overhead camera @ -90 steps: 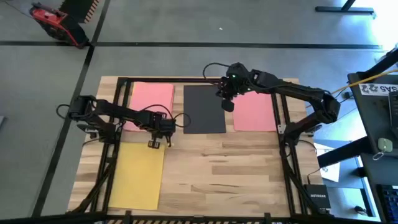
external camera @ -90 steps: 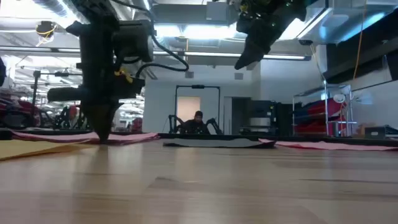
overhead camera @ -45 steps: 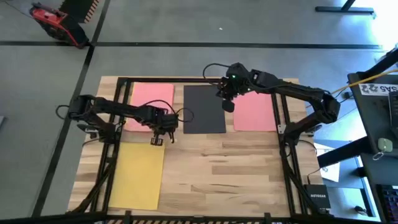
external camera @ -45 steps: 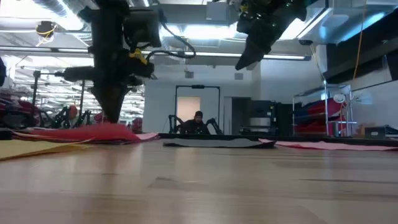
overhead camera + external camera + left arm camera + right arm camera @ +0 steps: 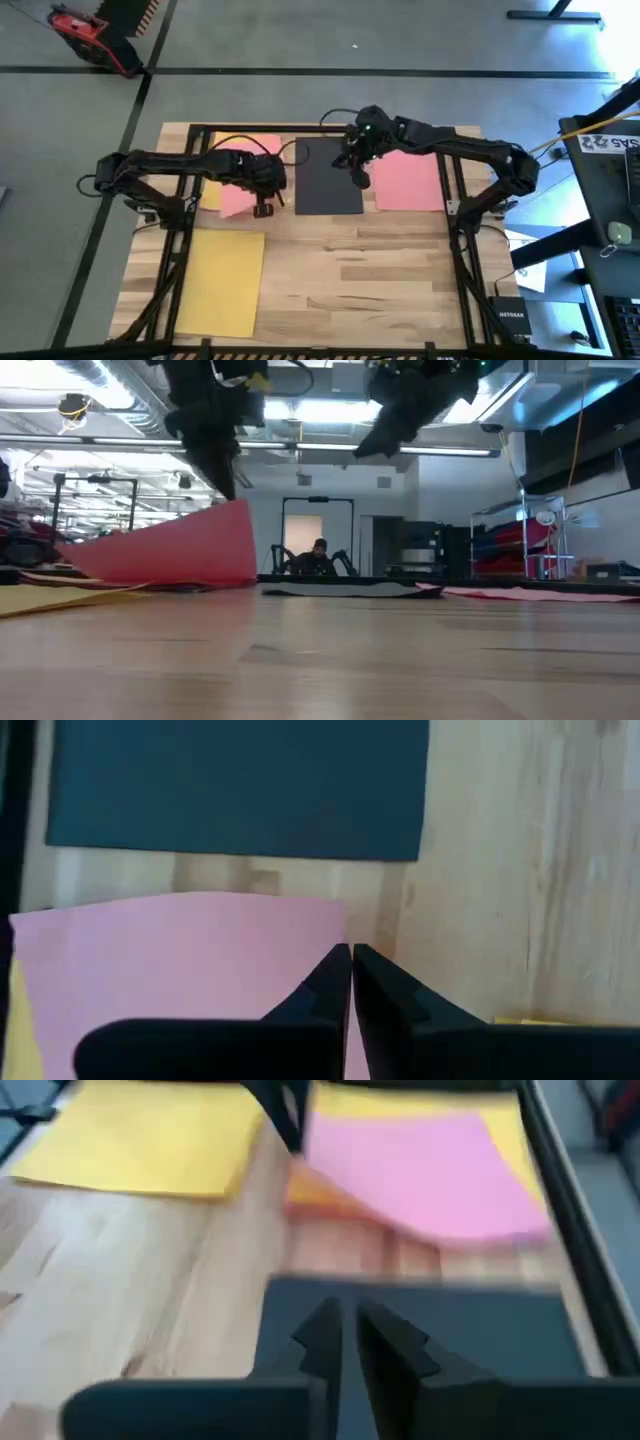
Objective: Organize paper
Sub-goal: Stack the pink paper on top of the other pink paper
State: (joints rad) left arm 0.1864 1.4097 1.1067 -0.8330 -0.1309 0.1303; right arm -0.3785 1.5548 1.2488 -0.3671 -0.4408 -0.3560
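1. High view: paper lies on the tabletop (image 5: 380, 270): a pink sheet (image 5: 240, 195) at upper left, a black sheet (image 5: 325, 185) in the middle, a second pink sheet (image 5: 410, 180) to its right, a yellow sheet (image 5: 225, 280) at lower left. The left gripper (image 5: 263, 205) stands at the left pink sheet's lower right corner; the right gripper (image 5: 358, 172) hovers over the black sheet.
2. Low view: the pink sheet (image 5: 175, 550) rises from the tabletop at centre left, bowed and hanging from its pinched corner.
3. Left wrist view: fingers (image 5: 325, 985) clenched on the pink sheet's edge at lower centre; black sheet across the top.
4. Right wrist view: fingers (image 5: 325, 1330) slightly apart at lower centre, grasping nothing, above the black sheet (image 5: 450, 1330).
5. Judgement: sheets are light, limp and slippery, prone to creasing; best hold is a corner or edge.
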